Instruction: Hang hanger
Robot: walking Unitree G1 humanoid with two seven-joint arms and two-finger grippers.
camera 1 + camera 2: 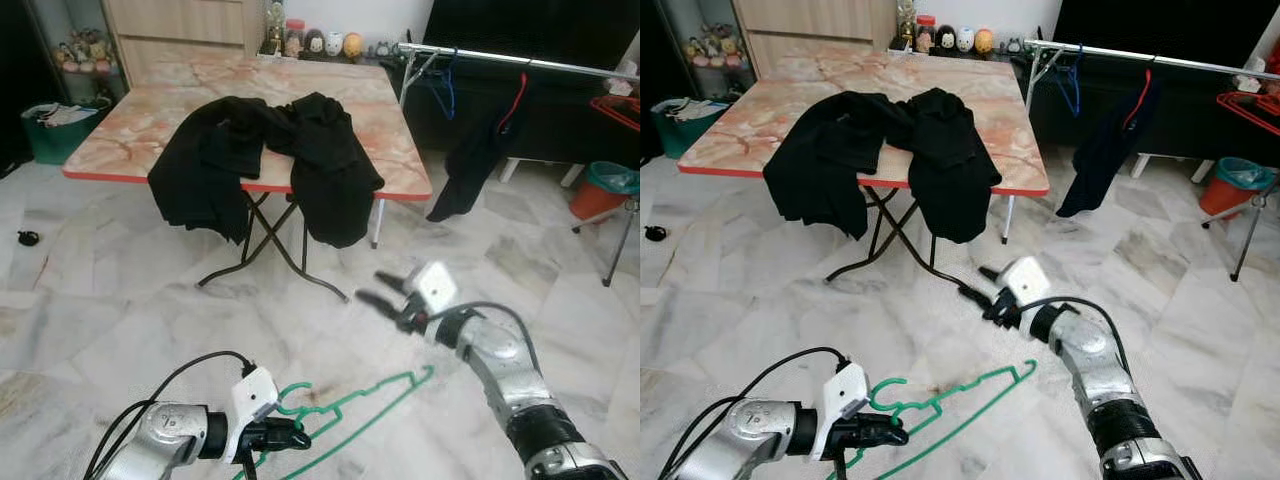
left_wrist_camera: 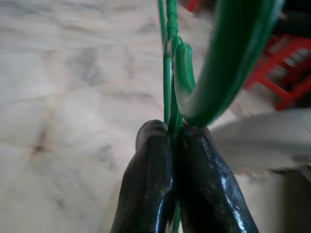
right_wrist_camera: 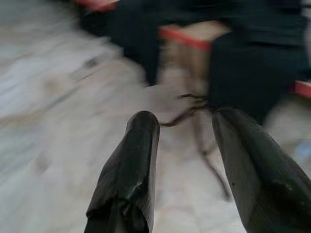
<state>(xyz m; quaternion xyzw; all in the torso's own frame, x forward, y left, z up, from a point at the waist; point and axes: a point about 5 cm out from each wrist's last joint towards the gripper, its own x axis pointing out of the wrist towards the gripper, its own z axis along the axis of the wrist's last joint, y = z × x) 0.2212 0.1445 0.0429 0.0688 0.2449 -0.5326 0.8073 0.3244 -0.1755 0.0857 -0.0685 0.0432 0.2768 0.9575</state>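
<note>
A green wire hanger (image 1: pixel 365 405) hangs low over the marble floor, and my left gripper (image 1: pixel 298 437) is shut on it near its hook. The left wrist view shows the two black fingers (image 2: pixel 148 179) pinched on the green wire (image 2: pixel 170 82). My right gripper (image 1: pixel 375 288) is open and holds nothing, raised to the right of the hanger and pointing toward the table. Its spread fingers (image 3: pixel 131 165) show in the right wrist view. A metal clothes rail (image 1: pixel 520 62) stands at the back right, bearing a blue hanger (image 1: pixel 443 85) and a dark garment on a red hanger (image 1: pixel 475 150).
A folding table (image 1: pixel 150 110) with a marble-pattern top stands ahead, with black clothes (image 1: pixel 265 165) draped over its front edge. A green bin (image 1: pixel 48 130) is at the far left. An orange bin (image 1: pixel 600 190) and red hangers (image 1: pixel 618 105) sit at the right.
</note>
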